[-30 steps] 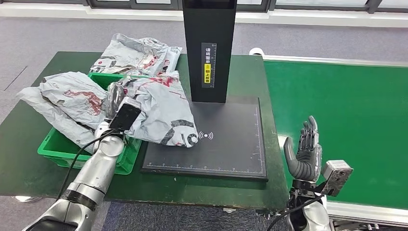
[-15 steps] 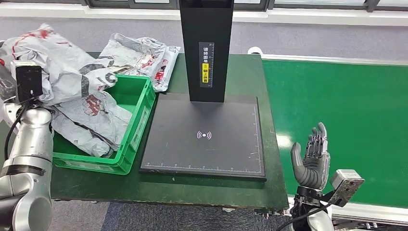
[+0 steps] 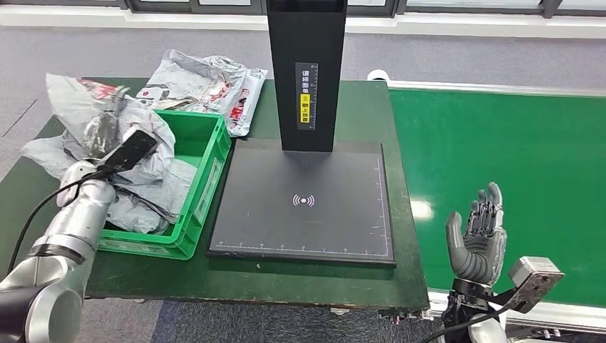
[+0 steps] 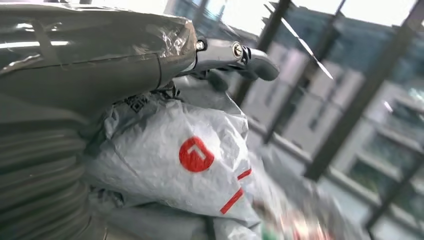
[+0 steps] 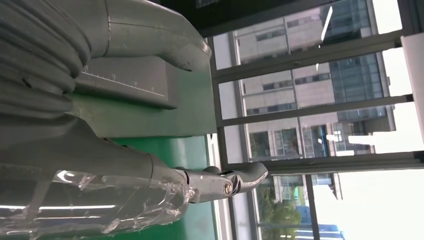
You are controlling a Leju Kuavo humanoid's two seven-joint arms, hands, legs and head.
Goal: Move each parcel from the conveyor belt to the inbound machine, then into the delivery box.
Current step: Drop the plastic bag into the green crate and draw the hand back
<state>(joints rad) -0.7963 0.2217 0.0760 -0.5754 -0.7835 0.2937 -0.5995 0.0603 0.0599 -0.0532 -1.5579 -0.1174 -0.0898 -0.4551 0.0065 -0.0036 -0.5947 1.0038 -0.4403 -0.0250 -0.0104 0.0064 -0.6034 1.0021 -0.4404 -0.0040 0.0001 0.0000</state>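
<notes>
light: bright, even | windows blown out | left wrist background blurred

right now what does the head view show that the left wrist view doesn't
Only the head view shows the green plastic delivery box, the flat black inbound machine pad with its black upright column, the green conveyor belt, another crumpled grey parcel behind the box, and the open right hand. Only the left wrist view shows the red round logo on the bag. Both show the left hand letting go of the grey plastic parcel bag above the box.
</notes>
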